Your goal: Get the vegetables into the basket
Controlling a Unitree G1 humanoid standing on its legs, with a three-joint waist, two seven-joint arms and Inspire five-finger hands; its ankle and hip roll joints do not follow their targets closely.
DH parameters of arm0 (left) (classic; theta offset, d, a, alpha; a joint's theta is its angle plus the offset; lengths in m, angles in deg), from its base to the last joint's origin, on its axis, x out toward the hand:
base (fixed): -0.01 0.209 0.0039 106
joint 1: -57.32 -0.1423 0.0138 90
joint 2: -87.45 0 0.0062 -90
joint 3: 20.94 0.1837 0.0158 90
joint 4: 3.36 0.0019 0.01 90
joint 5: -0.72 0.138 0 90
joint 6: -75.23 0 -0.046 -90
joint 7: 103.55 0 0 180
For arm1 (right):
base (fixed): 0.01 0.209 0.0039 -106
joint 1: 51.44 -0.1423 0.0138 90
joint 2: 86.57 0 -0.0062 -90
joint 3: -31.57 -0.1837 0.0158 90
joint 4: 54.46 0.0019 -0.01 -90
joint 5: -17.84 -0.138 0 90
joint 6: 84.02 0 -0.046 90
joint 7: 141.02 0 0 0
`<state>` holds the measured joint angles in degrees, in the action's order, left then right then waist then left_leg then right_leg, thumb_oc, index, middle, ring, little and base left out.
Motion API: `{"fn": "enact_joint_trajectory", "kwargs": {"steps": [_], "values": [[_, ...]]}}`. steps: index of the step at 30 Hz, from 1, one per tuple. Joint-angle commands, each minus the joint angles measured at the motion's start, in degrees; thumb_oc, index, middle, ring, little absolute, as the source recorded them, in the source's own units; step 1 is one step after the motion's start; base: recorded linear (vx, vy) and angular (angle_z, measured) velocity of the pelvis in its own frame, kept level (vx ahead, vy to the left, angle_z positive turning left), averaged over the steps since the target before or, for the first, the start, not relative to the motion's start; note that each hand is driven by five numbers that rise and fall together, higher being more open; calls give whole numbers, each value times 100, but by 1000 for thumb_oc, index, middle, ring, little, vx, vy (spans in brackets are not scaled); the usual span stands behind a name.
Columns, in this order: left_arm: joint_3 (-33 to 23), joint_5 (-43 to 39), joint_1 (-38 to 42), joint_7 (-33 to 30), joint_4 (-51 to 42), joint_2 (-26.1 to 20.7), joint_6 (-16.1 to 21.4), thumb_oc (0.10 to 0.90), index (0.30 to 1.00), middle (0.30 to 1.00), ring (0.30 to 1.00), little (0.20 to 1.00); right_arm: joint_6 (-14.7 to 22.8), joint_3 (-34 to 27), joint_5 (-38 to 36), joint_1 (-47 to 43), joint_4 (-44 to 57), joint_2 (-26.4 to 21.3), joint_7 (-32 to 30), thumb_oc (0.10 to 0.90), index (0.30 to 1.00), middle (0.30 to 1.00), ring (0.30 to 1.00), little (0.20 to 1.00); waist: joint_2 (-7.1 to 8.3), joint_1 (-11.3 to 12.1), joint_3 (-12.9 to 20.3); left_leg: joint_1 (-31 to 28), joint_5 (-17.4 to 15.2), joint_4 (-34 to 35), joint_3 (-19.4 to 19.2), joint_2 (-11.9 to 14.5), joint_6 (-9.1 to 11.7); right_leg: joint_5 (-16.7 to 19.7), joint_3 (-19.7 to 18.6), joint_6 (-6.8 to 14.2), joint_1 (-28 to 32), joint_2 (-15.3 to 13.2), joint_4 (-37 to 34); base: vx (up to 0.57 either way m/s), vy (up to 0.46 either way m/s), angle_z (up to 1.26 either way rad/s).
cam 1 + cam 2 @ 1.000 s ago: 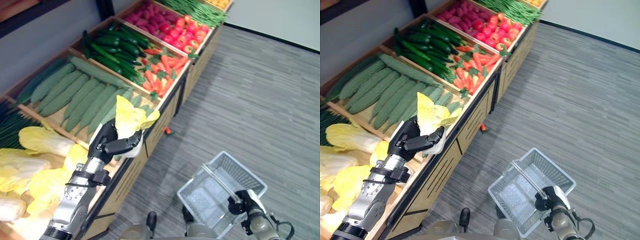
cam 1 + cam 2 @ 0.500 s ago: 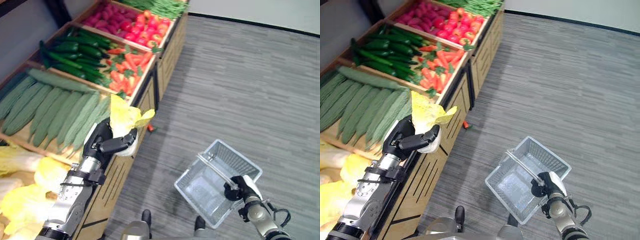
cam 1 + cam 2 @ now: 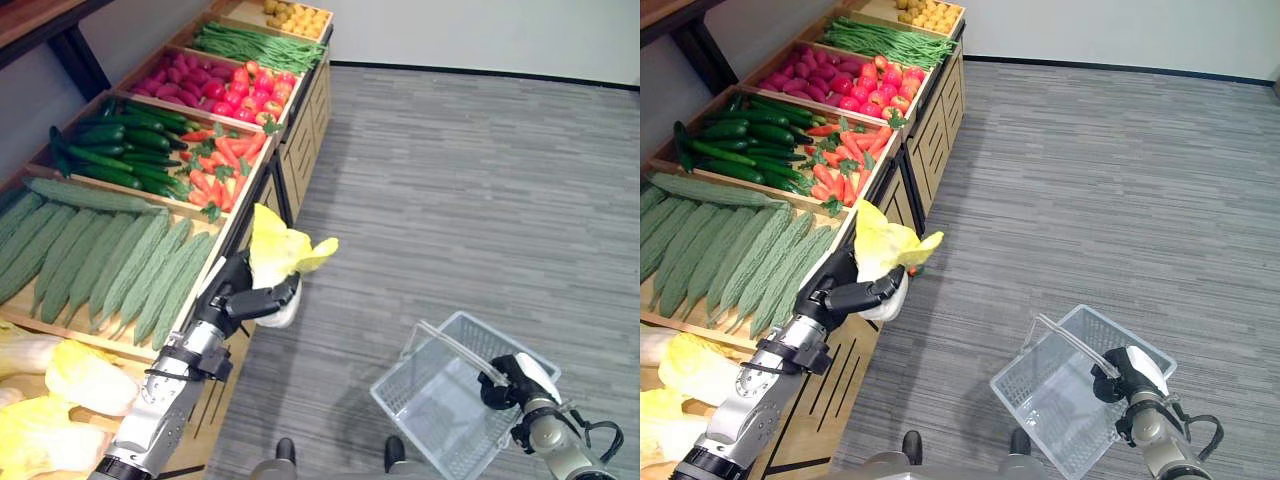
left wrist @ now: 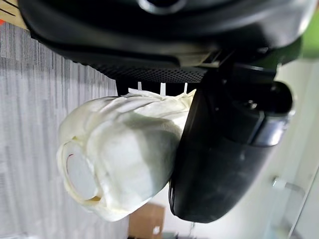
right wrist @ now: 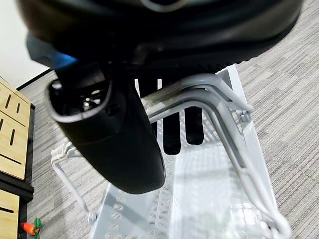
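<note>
We've got the left hand [image 3: 238, 296] clenched round the cabbage [image 3: 280, 250] at frame centre, right hand [image 3: 1132, 377] gripping the basket [image 3: 1060, 400] handle lower right.

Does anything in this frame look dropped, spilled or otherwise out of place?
One thing: a small orange-red item with a green top, apparently a stray vegetable, lies on the floor at the foot of the display stand, just beyond the cabbage held in the left hand. The basket hangs tilted from the right hand.
</note>
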<state>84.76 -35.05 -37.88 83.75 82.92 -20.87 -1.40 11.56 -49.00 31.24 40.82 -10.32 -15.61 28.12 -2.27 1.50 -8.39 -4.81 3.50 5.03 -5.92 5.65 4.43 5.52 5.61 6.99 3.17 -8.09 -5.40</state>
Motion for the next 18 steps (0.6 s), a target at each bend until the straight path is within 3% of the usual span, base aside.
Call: {"fn": "enact_joint_trajectory", "kwargs": {"steps": [1,11,13,18], "values": [[365,585,1112,77,-250,-358,526,400,300,300,300,300,498,8,-140,-982,747,-672,-373,400,300,300,300,300,284,20,437,229,-85,-36,194,-126,-13,-209,93,210,-92,-10,40,10,5,-9],[1680,1911,2444,-41,-9,-840,724,400,300,300,300,300,611,461,-129,-1574,1577,-828,-340,400,300,300,300,300,275,-121,567,105,-210,-3,48,-155,-40,-149,-107,262,-132,-33,40,14,16,-11],[2210,2650,3043,-281,228,-922,805,400,300,300,300,300,687,755,-128,-1972,1828,-884,-352,400,300,300,300,300,264,-157,602,74,-236,-3,10,-172,-49,-119,-155,284,-154,-37,40,13,24,-7],[2828,3972,3772,-596,735,-880,878,400,300,300,300,300,761,1187,-156,-2548,2176,-814,-319,400,300,300,300,300,257,-181,626,71,-250,-3,-9,-184,-53,-106,-194,298,-161,-50,40,5,11,-5]]}}
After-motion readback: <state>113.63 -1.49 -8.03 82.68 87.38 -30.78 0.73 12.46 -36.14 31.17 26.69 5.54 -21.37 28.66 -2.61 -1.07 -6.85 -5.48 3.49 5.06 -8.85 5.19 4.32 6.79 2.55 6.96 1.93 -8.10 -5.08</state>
